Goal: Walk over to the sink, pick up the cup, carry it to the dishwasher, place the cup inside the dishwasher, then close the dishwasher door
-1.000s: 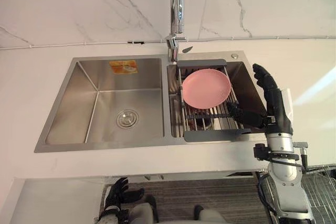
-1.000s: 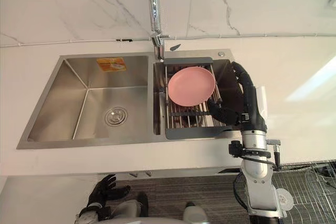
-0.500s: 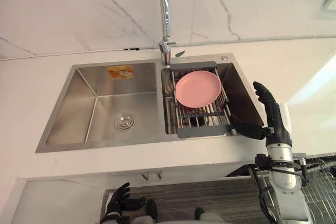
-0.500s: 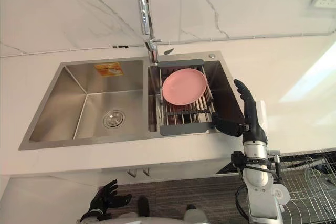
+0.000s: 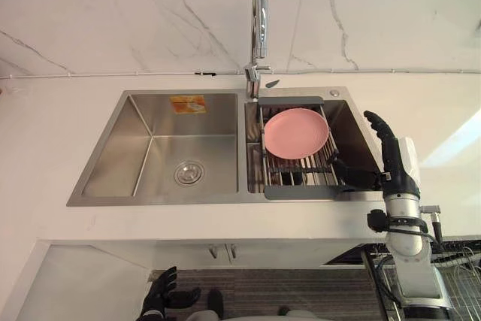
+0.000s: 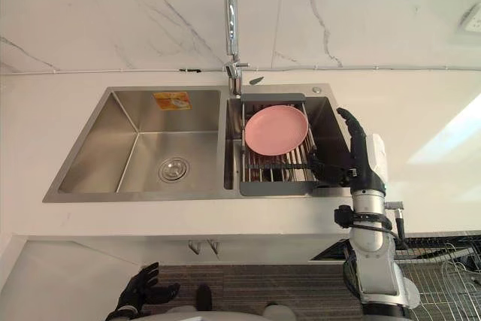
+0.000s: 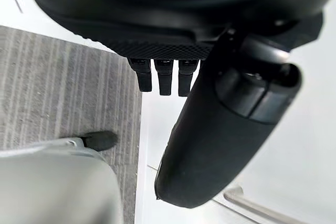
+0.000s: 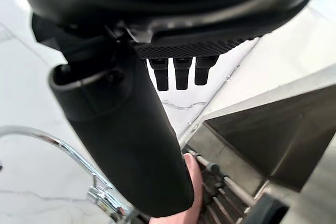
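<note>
Beside my right hand (image 5: pixel 392 157), item by item. I read that hand as dark, fingers straight, thumb spread wide, holding nothing, upright at the outer edge of the sink (image 5: pixel 225 199).

- One sink: brushed stainless steel, two rectangular basins, set in a smooth white countertop (image 5: pixel 45 155).
- One drying rack (image 5: pixel 301 192): thin metal bars between flat grey end bars, spanning the basin nearer the hand, its corner close to the thumb tip.
- One plate (image 5: pixel 295 132): round, matte pink, lying on the bars past the thumb.
- One faucet (image 5: pixel 258 13): polished chrome, tall arch, beyond the plate.
- The cup: I cannot tell. A dark rounded shape (image 5: pixel 291 178) sits under the bars near the thumb, too hidden to name.
- Farther basin: round drain (image 5: pixel 189 173), orange sticker (image 5: pixel 188 103).
- My left hand (image 5: pixel 161 302): dark, fingers loosely spread, empty, low over grey ribbed flooring (image 5: pixel 301 287).
</note>
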